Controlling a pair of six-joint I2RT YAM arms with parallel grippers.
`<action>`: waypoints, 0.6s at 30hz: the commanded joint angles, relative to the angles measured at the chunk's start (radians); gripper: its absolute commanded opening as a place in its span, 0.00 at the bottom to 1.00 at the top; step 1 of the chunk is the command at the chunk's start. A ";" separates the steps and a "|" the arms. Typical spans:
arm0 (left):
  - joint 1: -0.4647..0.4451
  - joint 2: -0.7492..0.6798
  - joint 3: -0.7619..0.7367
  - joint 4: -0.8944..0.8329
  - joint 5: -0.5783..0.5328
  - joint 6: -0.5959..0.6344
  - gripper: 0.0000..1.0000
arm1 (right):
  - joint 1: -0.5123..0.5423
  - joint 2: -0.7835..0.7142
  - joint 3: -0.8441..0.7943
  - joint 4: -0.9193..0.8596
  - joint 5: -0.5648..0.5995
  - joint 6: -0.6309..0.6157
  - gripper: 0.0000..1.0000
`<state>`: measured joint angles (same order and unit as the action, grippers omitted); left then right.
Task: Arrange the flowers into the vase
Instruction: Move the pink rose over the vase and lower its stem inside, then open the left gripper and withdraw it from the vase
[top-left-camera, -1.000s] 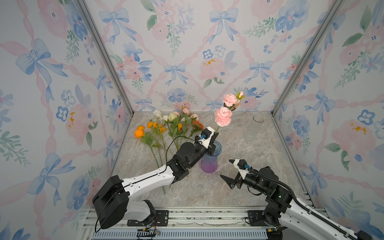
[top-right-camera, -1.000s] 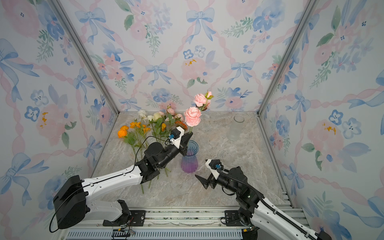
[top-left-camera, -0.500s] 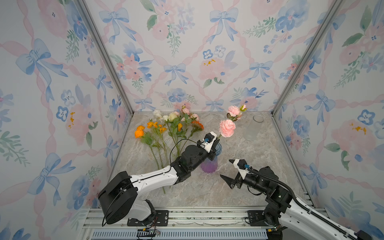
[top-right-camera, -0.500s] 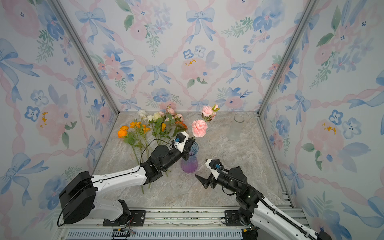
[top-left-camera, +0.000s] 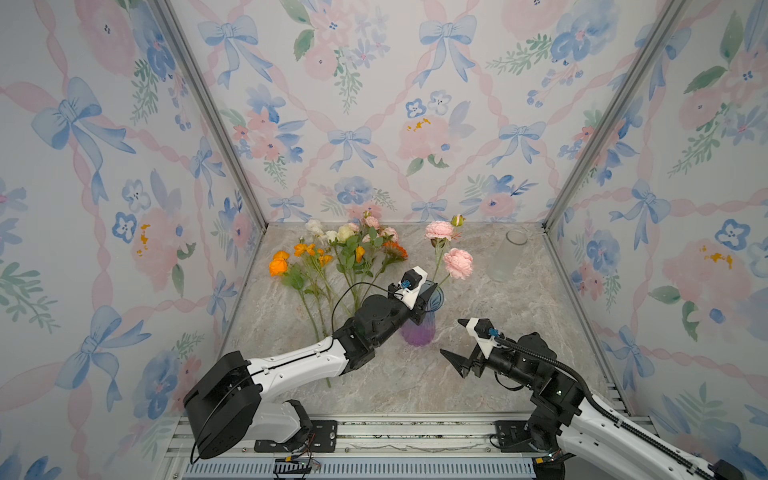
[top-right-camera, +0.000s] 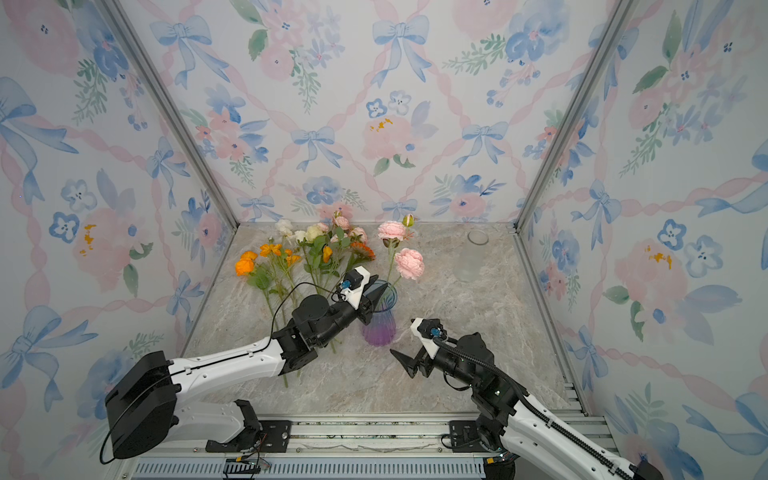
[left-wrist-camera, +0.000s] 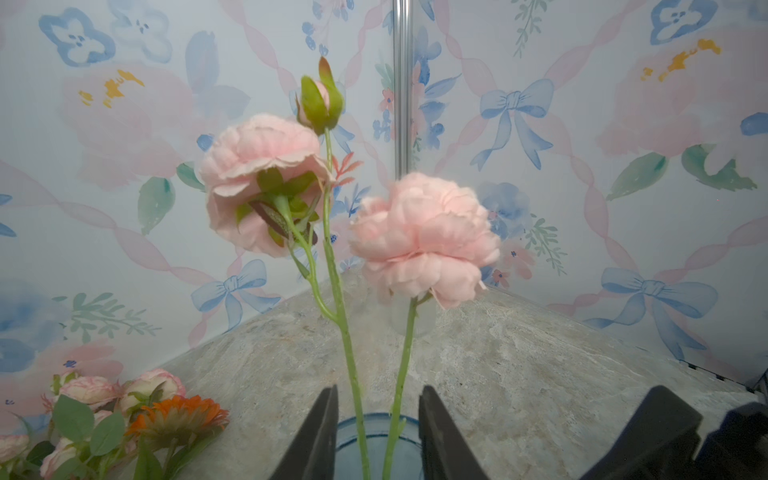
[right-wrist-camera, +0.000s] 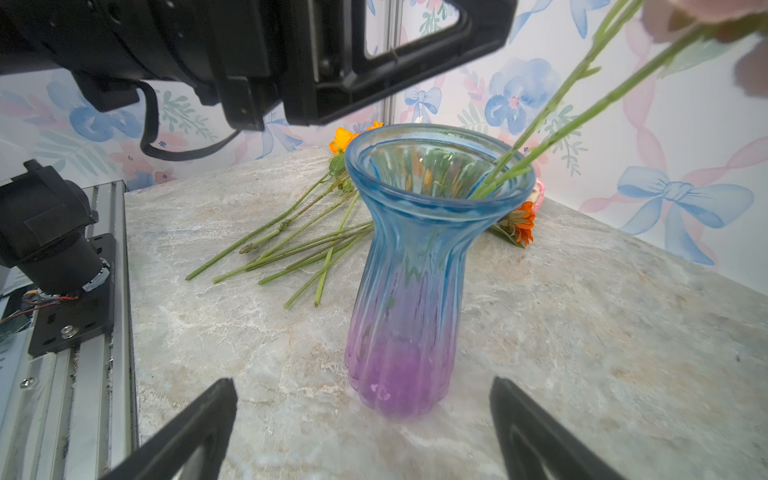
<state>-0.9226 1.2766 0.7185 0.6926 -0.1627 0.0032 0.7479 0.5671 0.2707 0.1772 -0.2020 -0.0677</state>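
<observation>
Left wrist view: left claw spread astride the stems of pink ruffled flowers in the blue-purple ribbed glass vase. Back straight out, brushing neither; right claw gapes, empty.

This is a staged robot test booth, not a home. Flowery wallpaper panels are held by bare metal posts around a marble-look tabletop. At its front edge, a slotted aluminium rail carries the bolted mounts of the left arm and the right arm, with loose wiring.
</observation>
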 joint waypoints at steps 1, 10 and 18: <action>-0.003 -0.088 0.013 -0.068 -0.019 0.037 0.50 | -0.005 0.000 0.008 0.011 0.002 0.006 0.97; 0.203 -0.143 0.140 -0.476 -0.182 -0.166 0.52 | -0.003 0.019 0.019 0.007 -0.009 0.006 0.97; 0.426 0.226 0.329 -0.871 0.041 -0.184 0.53 | 0.005 0.104 0.052 -0.015 0.028 0.006 0.97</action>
<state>-0.5102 1.3849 1.0077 0.0650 -0.1997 -0.1692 0.7479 0.6380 0.2802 0.1745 -0.1974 -0.0677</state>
